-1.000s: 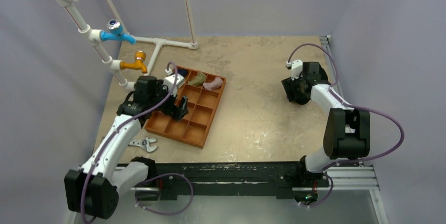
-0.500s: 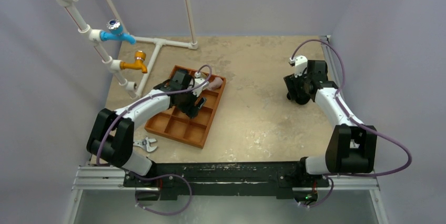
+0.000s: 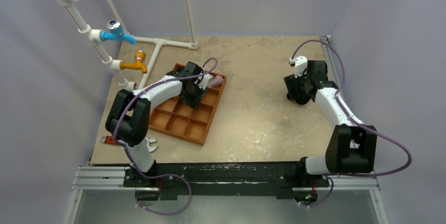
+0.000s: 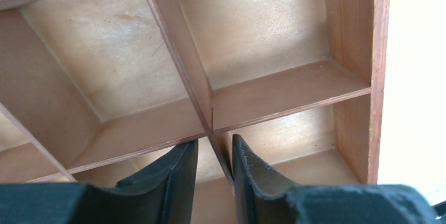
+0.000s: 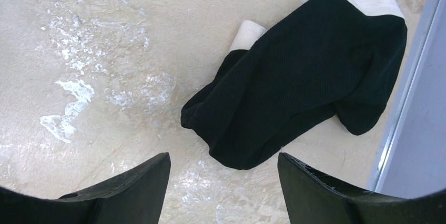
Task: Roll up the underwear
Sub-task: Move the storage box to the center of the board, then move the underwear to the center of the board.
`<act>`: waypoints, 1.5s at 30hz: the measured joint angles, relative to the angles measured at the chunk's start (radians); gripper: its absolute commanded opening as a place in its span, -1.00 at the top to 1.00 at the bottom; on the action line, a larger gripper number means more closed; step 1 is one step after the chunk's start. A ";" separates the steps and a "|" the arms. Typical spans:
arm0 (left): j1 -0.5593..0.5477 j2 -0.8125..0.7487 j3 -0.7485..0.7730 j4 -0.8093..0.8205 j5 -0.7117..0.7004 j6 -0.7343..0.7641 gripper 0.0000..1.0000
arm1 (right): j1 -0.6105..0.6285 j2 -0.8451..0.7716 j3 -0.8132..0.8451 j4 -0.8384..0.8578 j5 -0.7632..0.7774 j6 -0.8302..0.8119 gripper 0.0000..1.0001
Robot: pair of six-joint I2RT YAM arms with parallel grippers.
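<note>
The underwear (image 5: 300, 92), a small black garment with a white band, lies crumpled on the table by the right rail. My right gripper (image 5: 223, 163) hovers open just short of it, nothing between the fingers. In the top view the right gripper (image 3: 297, 91) covers the garment. My left gripper (image 3: 190, 97) reaches over the orange-brown compartment tray (image 3: 181, 129). In the left wrist view the left gripper (image 4: 214, 148) has its fingers close together astride a tray divider (image 4: 184, 61), with a narrow gap still showing and no cloth held.
A pink cloth bundle (image 3: 215, 81) sits in the tray's far corner. White pipes with a blue tap (image 3: 117, 31) and an orange tap (image 3: 138, 62) stand at the back left. A wrench (image 3: 150, 143) lies near the tray's front left. A metal rail (image 5: 407, 103) borders the table's right edge.
My left arm has shifted a little sideways over the middle of the tray, and its jaws have narrowed. The right arm shifted slightly at first, then stayed still.
</note>
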 measured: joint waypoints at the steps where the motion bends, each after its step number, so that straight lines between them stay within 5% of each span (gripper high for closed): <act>1: 0.000 0.021 0.025 -0.011 -0.001 -0.005 0.53 | 0.000 0.000 0.000 0.000 0.000 0.000 -0.47; 7: 0.012 0.137 0.166 -0.069 -0.005 -0.038 0.82 | 0.000 0.000 0.001 -0.001 0.000 0.000 -0.47; 19: 0.188 0.273 0.365 -0.117 -0.001 -0.047 1.00 | 0.000 0.000 0.001 -0.001 0.005 -0.001 -0.47; 35: 0.251 0.311 0.422 -0.124 -0.016 -0.149 1.00 | 0.000 0.124 0.014 0.005 0.023 -0.035 -0.48; 40: 0.274 0.313 0.425 -0.125 -0.024 -0.160 0.61 | 0.000 0.175 0.016 0.020 0.040 -0.048 -0.28; 45: 0.277 0.313 0.425 -0.129 -0.021 -0.159 -0.01 | 0.000 0.209 0.027 0.040 0.060 -0.058 0.42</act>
